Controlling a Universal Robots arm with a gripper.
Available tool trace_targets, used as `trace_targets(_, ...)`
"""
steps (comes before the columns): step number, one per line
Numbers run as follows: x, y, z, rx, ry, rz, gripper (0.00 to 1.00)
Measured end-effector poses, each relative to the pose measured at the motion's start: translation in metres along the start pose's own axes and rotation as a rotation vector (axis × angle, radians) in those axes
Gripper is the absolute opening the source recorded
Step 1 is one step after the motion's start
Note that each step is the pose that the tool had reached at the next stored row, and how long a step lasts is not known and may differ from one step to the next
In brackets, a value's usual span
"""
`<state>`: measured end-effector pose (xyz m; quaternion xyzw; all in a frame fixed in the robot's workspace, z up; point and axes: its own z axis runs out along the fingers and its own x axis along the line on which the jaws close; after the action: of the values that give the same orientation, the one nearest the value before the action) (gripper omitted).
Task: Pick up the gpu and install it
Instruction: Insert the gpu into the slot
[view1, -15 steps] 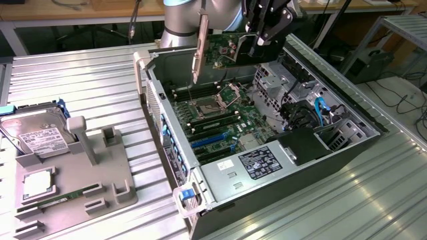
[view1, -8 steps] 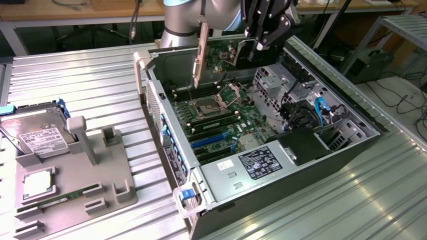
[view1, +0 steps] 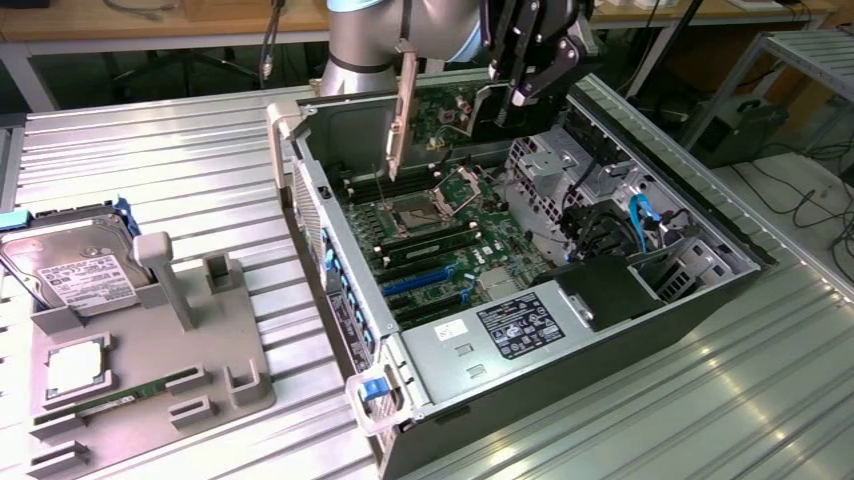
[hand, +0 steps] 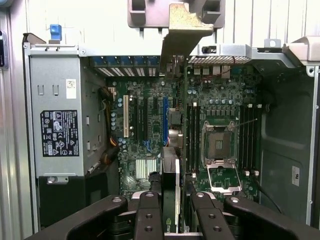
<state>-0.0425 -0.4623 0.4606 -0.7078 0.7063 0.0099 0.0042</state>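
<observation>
Above open computer case (view1: 441, 400), gpu (view1: 396, 140) hangs edge-down over motherboard (hand: 150, 150), seemingly not seated; bracket end toward rear slot-cover wall. Gripper (hand: 175, 215) fingers closed partway, clamped on card's opposite end. Doing step well, by my judgement: hold card square, edge connector directly above long blue slot (hand: 165, 120) — bracket aligned with rear opening — no tilt, no twist.

Dark gpu (view1: 398, 130), pale bracket end, upright on edge; aloft above motherboard (view1: 441, 235)
</observation>
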Motion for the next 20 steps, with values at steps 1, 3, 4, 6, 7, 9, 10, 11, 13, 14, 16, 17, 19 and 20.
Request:
trace_targets(1, 0.0, 0.0, 0.0006, 0.0005, -0.0001, -0.001, 0.27)
trace_targets(3, 0.0, 0.0, 0.0019, 0.0013, -0.0001, -0.002, 0.27)
trace_targets(4, 0.0, 0.0, 0.0026, 0.0017, 0.0, -0.003, 0.27)
trace_targets(6, 0.0, 0.0, 0.0044, 0.0027, -0.0001, -0.004, 0.27)
trace_targets(7, 0.0, 0.0, 0.0053, 0.0034, -0.0001, -0.005, 0.27)
trace_targets(9, 0.0, -0.0001, 0.007, 0.0051, 0.0, -0.006, 0.27)
trace_targets(10, 0.0, -0.0001, 0.0078, 0.0062, 0.0, -0.006, 0.27)
trace_targets(11, 0.0, -0.0001, 0.0086, 0.0071, -0.0001, -0.007, 0.27)
trace_targets(13, 0.0, -0.0001, 0.01, 0.009, -0.0001, -0.008, 0.27)
trace_targets(14, 0.0, -0.0001, 0.0108, 0.01, 0.0, -0.009, 0.27)
trace_targets(16, 0.0, -0.0001, 0.0126, 0.0127, 0.0, -0.011, 0.27)
trace_targets(17, 0.0, -0.0001, 0.0131, 0.0136, 0.0001, -0.012, 0.27)
trace_targets(19, 0.0, -0.0001, 0.0144, 0.0147, 0.0, -0.013, 0.27)
trace_targets(20, 0.0, -0.0001, 0.0149, 0.0147, 0.0, -0.013, 0.27)
